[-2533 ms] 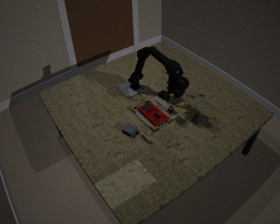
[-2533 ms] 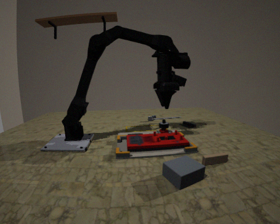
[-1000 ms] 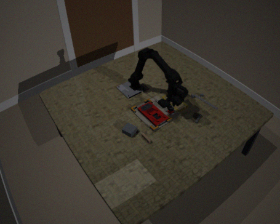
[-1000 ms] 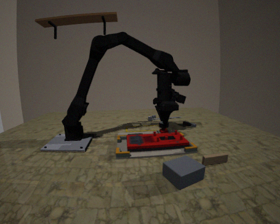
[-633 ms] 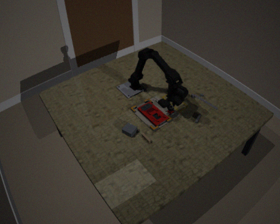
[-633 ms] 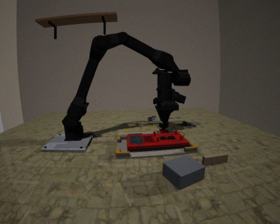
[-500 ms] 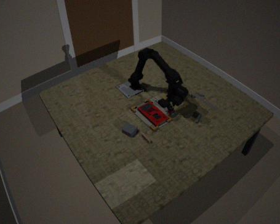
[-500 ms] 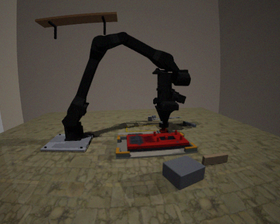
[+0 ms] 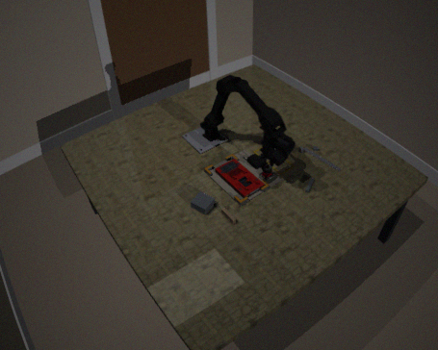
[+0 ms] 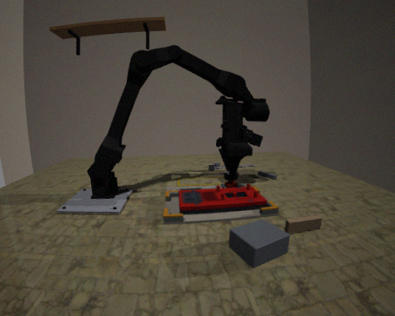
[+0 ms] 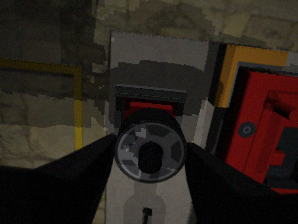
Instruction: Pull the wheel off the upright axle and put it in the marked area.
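Note:
My gripper [image 9: 268,166] [image 10: 231,174] [image 11: 150,145] points straight down and is shut on the wheel [image 11: 172,153], one finger on each side of its rim. The wheel is dark with a grey spoked face, seen from above in the wrist view. The dark middle of its hub shows; how far the axle reaches into it is hidden. Directly below is the red base of the stand [image 10: 231,184] [image 11: 149,107], on a pale grey board. The marked area is a yellow outline [image 10: 178,182] [image 11: 78,115], on the table left of the board in the wrist view.
A red panel [image 9: 237,176] [image 10: 221,202] [image 11: 237,145] with raised pegs lies close beside the stand, between orange corner brackets [image 11: 230,67]. A grey block [image 9: 203,202] [image 10: 259,240] and a small wooden block [image 9: 229,215] [image 10: 304,224] lie in front of the panel. Grey tools [image 9: 324,160] lie on the far side.

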Action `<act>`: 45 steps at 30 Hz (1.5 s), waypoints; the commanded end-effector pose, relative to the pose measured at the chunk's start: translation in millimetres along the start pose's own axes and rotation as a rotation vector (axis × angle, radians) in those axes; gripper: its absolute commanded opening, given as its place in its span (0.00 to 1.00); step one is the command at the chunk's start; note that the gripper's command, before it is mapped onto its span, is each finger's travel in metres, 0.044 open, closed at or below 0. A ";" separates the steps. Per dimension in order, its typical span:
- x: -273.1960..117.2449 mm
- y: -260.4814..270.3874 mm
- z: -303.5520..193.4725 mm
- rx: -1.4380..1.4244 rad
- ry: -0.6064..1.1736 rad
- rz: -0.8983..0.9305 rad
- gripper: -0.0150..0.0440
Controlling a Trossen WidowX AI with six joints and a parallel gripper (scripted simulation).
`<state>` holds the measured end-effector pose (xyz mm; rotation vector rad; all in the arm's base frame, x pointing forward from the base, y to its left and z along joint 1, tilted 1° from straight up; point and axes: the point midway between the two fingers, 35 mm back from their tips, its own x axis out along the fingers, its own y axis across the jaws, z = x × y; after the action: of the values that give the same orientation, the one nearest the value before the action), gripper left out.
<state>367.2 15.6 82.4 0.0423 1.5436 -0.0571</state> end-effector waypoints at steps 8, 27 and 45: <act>-10.1 -0.4 -0.5 -0.001 -0.007 0.000 0.25; -16.4 -0.3 -0.5 -0.001 -0.008 0.001 0.25; -22.3 -0.3 -0.7 -0.001 -0.008 0.002 0.25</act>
<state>366.3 15.8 103.5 0.0444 1.5342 -0.0548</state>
